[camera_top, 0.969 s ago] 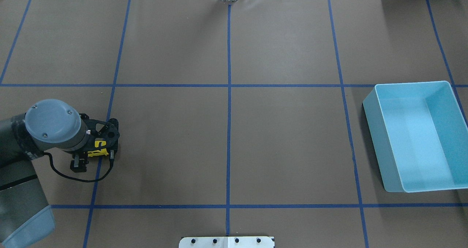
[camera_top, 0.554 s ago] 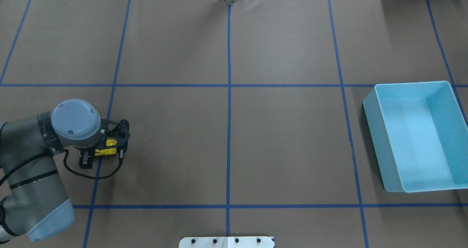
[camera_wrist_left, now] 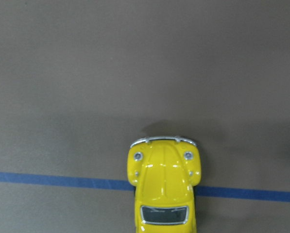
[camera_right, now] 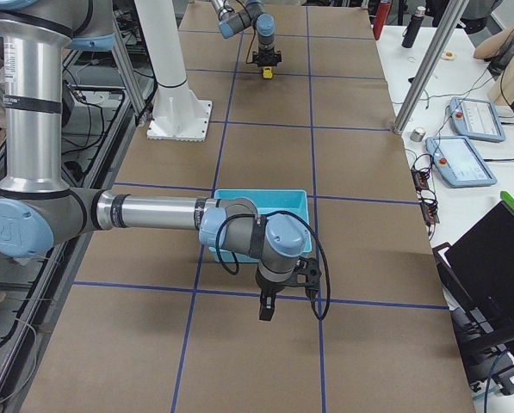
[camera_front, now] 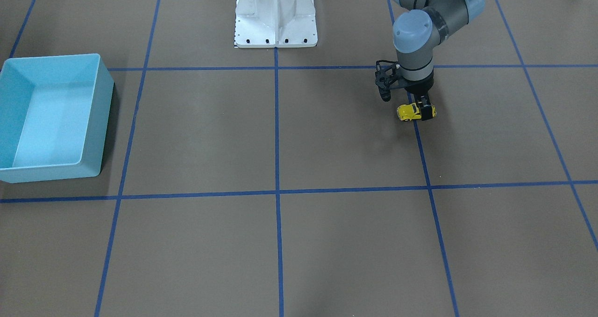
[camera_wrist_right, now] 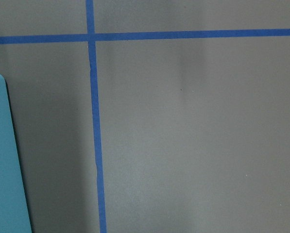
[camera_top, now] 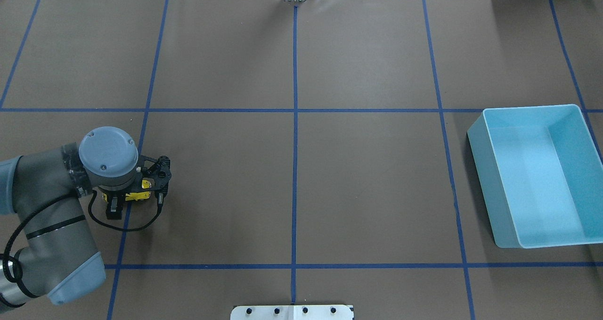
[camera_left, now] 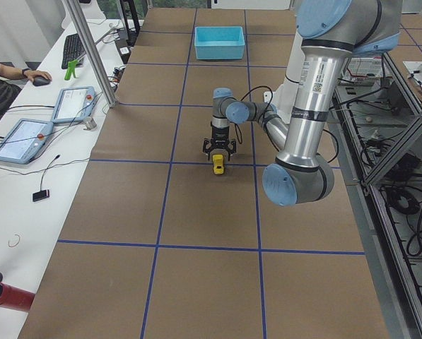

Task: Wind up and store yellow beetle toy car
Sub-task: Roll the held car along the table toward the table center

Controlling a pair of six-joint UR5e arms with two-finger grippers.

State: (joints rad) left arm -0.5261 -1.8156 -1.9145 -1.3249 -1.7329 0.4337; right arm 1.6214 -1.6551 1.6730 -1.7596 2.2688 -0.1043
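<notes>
Reaching for the car with its nose toward the bin

The car (camera_wrist_left: 164, 191) is tiny and yellow. It sits low, right down by the counter (camera_top: 367, 183), on the robot's left side. It lies across a blue line (camera_wrist_left: 47, 178). I cannot tell if its wheels touch the counter. The left gripper (camera_front: 421, 112) comes straight down over the car, still open, toward the back half. Only the nose and front window show in the left wrist view.

What matters most is which way the car points. Its long way runs along the counter, from one end toward the other. Its nose points at the bin (camera_top: 480, 169). The bin is light blue and well apart from the car, over on the robot's right side.

The right gripper (camera_right: 267, 311) hangs just beside the bin. So the right arm is nearer to the bin, and the left arm is the one at the car. I cannot tell if the right gripper is spread or pressed together.

I think winding up comes next. For that, the car likely has to be pressed down and pulled backward, tail first, away from the bin. The pull should go straight along the car's long way. If it goes crooked, the wheels may skid sideways and not wind.
</notes>
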